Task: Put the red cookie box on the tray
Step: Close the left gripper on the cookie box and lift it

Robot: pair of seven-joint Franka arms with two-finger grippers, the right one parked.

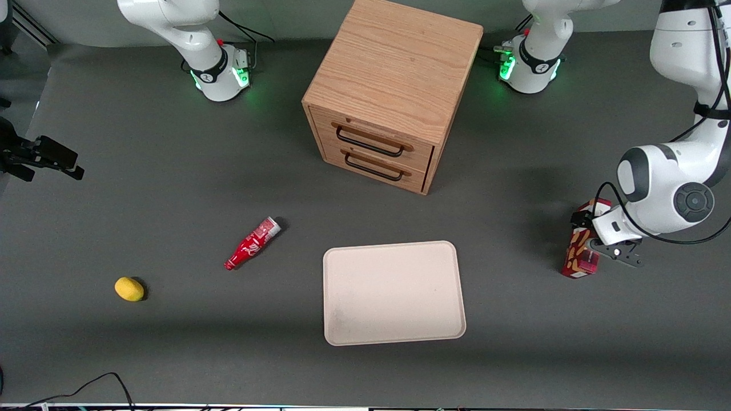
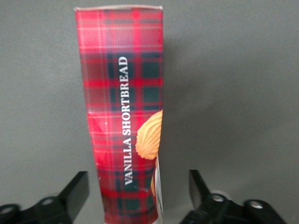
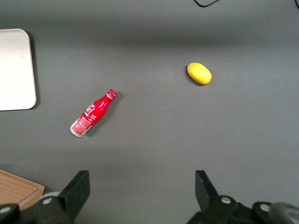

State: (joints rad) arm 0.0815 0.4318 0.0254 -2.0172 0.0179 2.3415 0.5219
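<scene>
The red cookie box (image 1: 578, 260) is a slim dark-red plaid carton with cookie pictures, resting on the grey table toward the working arm's end. It is well apart from the pale beige tray (image 1: 394, 291). In the left wrist view its narrow plaid side (image 2: 124, 116) reads "VANILLA SHORTBREAD". My left gripper (image 1: 589, 238) is down over the box's end farther from the front camera. It is open (image 2: 136, 186), straddling the box: one black finger (image 2: 77, 191) and the other (image 2: 197, 186) each stand off its sides with a gap showing. The tray holds nothing.
A wooden two-drawer cabinet (image 1: 394, 91) stands farther from the front camera than the tray. A red soda bottle (image 1: 252, 243) and a yellow lemon (image 1: 129, 289) lie toward the parked arm's end. A black cable (image 1: 97, 385) curls at the table's near edge.
</scene>
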